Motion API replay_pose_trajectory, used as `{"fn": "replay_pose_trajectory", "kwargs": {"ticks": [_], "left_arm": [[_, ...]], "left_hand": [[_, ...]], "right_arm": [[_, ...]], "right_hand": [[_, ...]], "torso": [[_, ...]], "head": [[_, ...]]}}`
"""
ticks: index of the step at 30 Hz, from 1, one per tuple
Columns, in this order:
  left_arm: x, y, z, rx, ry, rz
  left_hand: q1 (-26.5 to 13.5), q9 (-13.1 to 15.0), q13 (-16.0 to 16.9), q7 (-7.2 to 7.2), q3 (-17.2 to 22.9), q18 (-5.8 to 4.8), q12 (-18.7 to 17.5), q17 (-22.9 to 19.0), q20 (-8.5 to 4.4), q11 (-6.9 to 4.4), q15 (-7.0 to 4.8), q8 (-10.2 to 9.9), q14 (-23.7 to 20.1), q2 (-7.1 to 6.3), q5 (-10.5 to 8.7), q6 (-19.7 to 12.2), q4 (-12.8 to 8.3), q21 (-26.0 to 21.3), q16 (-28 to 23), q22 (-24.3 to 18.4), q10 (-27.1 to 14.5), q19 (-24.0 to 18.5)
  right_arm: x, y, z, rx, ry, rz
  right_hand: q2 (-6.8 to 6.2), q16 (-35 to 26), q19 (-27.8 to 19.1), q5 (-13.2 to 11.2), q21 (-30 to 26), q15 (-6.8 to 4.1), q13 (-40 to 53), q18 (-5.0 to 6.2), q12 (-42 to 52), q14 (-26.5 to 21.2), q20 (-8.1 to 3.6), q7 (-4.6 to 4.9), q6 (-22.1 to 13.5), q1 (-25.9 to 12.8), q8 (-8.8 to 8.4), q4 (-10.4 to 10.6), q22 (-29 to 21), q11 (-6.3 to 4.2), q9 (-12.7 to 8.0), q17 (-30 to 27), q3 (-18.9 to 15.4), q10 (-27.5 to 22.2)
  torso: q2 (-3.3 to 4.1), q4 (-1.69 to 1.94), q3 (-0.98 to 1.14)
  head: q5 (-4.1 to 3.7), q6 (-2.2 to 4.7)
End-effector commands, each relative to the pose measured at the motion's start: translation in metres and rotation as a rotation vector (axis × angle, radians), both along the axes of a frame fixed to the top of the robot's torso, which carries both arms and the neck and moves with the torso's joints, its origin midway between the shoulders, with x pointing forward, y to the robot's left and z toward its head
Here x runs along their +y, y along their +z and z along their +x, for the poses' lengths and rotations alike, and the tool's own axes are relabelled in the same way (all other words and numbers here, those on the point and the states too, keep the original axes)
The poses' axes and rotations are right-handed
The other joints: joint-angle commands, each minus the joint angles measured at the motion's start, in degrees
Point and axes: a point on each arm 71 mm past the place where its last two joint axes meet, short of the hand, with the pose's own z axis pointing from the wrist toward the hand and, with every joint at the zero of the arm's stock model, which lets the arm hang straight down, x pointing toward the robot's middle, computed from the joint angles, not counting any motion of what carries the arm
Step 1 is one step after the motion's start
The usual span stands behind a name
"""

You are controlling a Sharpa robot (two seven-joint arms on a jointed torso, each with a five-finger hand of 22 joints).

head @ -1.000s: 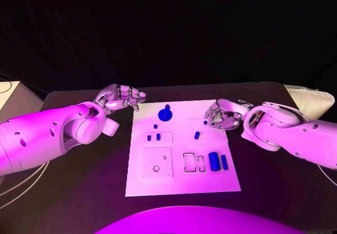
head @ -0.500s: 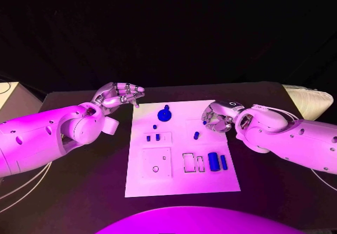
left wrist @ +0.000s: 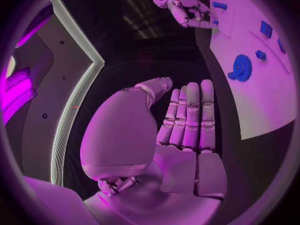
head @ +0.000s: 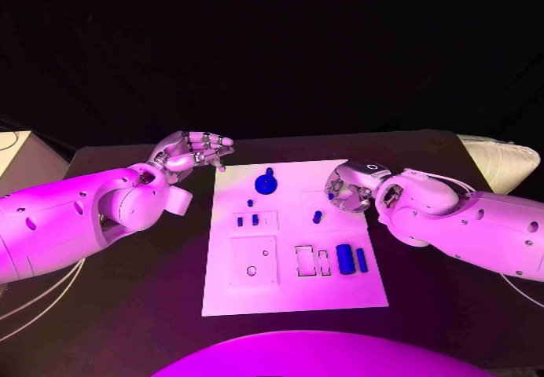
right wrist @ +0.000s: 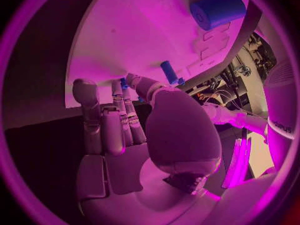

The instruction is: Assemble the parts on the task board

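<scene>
The white task board (head: 295, 290) lies mid-table. On it are a blue disc with a knob (head: 266, 184), a blue cylinder (head: 344, 259), a thin blue bar (head: 362, 261) and several small blue pieces, one of them (head: 318, 217) near my right hand. My left hand (head: 195, 151) hovers off the board's far left corner, fingers curled, thumb against them, holding nothing (left wrist: 184, 120). My right hand (head: 349, 188) hangs over the board's far right edge. A small blue part (right wrist: 124, 83) lies on the board near its fingertips. The cylinder (right wrist: 217, 10) and a small peg (right wrist: 169, 71) lie nearer to me.
A white padded object (head: 501, 161) sits at the table's right end and a pale box (head: 23, 157) at the left end. The board has empty rectangular outlines (head: 306, 261) and a square panel (head: 254, 261). From the left wrist, the disc (left wrist: 241, 67) and right hand (left wrist: 187, 10) appear.
My right hand has shifted a little to the left over the board's edge and its arm has turned. The left hand has lifted slightly.
</scene>
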Motion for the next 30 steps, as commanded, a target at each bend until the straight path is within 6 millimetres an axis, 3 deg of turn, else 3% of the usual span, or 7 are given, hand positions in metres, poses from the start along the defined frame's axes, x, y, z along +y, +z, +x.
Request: {"fn": "replay_pose_trajectory", "kwargs": {"ticks": [1,6,10,17,30], "left_arm": [[-0.0019,0.0008,-0.0004,0.002,-0.014,-0.016],[-0.0023,0.0006,-0.0005,0.004,-0.016,-0.015],[-0.0030,0.0005,-0.0006,0.006,-0.021,-0.014],[-0.0037,0.0004,-0.0007,0.007,-0.025,-0.013],[-0.0034,0.0002,-0.0005,0.014,-0.026,-0.026]], "left_hand": [[-0.4,-0.1,-0.1,0.00,-0.5,0.31,-0.2,-0.1,0.17,0.19,0.16,0.2,-0.3,0.22,-0.25,-0.4,0.0,-0.2,-0.4,0.0,-0.2,-0.2],[-0.4,-0.1,-0.1,0.00,-0.5,0.31,-0.2,-0.1,0.17,0.19,0.16,0.2,-0.3,0.22,-0.25,-0.4,0.0,-0.2,-0.4,0.0,-0.2,-0.2],[0.0,-0.1,-0.2,0.08,-0.3,0.34,-0.2,-0.2,0.20,0.25,0.19,0.2,-0.3,0.62,-0.10,-0.5,-0.2,-0.4,-0.5,-0.2,-0.3,0.0],[0.2,-0.1,-0.2,0.10,-0.2,0.35,-0.2,-0.2,0.19,0.26,0.19,0.2,-0.3,0.76,-0.05,-0.5,-0.4,-0.4,-0.5,-0.2,-0.4,0.1],[0.1,-0.2,-0.3,0.27,-0.3,0.34,-0.2,-0.3,0.22,0.37,0.26,0.0,-0.3,0.65,-0.06,-0.9,-0.5,-0.5,-0.6,-0.3,-0.5,0.2]], "right_arm": [[0.0026,-0.0046,-0.0020,-0.001,0.003,-0.023],[0.0042,-0.0068,-0.0020,0.006,-0.002,-0.030],[0.0058,-0.0098,-0.0028,0.012,-0.008,-0.043],[0.0066,-0.0135,-0.0040,0.017,-0.022,-0.065],[0.0064,-0.0088,-0.0056,-0.042,-0.052,-0.022]], "right_hand": [[0.34,0.4,0.2,-0.3,0.5,-0.07,0.0,-0.96,0.5,3.0,-0.03,-0.11,0.8,-0.1,0.55,0.1,0.5,-0.38,0.3,0.2,0.5,0.6],[0.99,0.6,0.3,-0.4,1.4,-0.39,0.2,-1.06,1.1,2.9,-0.26,-0.63,1.7,0.0,1.42,0.3,1.5,-0.84,0.8,0.4,0.9,1.6],[2.48,1.3,1.1,-2.6,4.1,-0.91,0.5,-1.57,2.0,3.0,-0.67,-1.25,2.8,0.7,2.62,0.3,4.9,-1.47,1.7,0.9,2.1,3.0],[3.81,1.9,1.9,-2.3,6.9,-1.50,0.9,-2.07,2.6,3.2,-1.28,-1.67,3.7,1.9,4.22,-1.0,8.4,-2.10,3.0,1.5,3.6,4.8],[3.99,2.2,2.5,-1.9,8.9,-1.64,1.0,-2.44,2.5,3.3,-1.46,-1.74,3.6,2.0,4.79,-1.7,10.9,-2.27,3.7,1.5,4.5,5.4]], "torso": [[0.01,-0.03,0.01],[-0.01,0.00,-0.01],[0.01,0.00,-0.01],[-0.01,-0.01,-0.06],[0.00,-0.01,-0.02]], "head": [[0.02,-0.03],[-0.08,-0.04],[-0.10,-0.17],[-0.17,-0.29],[-0.08,-0.19]]}}
